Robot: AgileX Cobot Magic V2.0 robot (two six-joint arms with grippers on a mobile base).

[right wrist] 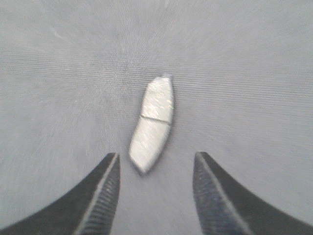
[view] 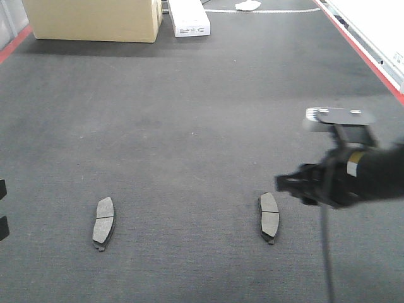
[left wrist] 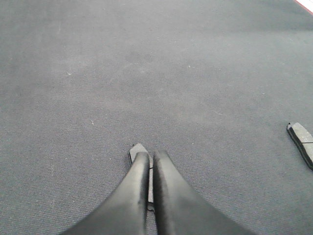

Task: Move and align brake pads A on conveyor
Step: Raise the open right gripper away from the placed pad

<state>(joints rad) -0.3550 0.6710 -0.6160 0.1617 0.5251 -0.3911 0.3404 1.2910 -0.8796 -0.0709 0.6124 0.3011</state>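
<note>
I see 2 pads on the belt (view: 189, 126), both flat, friction face up, groove across the middle, long axis running roughly away from the front camera. Left pad (view: 104, 223) and right pad (view: 269, 218) sit about level with each other near the front of the belt, well apart. Right gripper (right wrist: 156, 155) is open: the wrist view shows its fingers (right wrist: 105, 196) spread wide. The right pad lies on the belt ahead of the gap, its near end between the tips in frame, with no contact on either side. That view is blurred, so I can't tell the height above the belt. From the front, the right arm (view: 360, 170) comes in from the right edge and its tip sits just right of the right pad. Left gripper (left wrist: 150, 155) has both fingers (left wrist: 132, 196) pressed together with only a hairline slit between them and nothing clamped. In its wrist view the left pad peeks out past the tips and through the slit; the front view shows that pad lying alone on the belt. The right pad shows at the right edge of the left wrist view. At the far end of the belt are a cardboard box (view: 95, 19) and a white box (view: 188, 17) beside it. A red strip (view: 369, 57) runs along the right edge.
</note>
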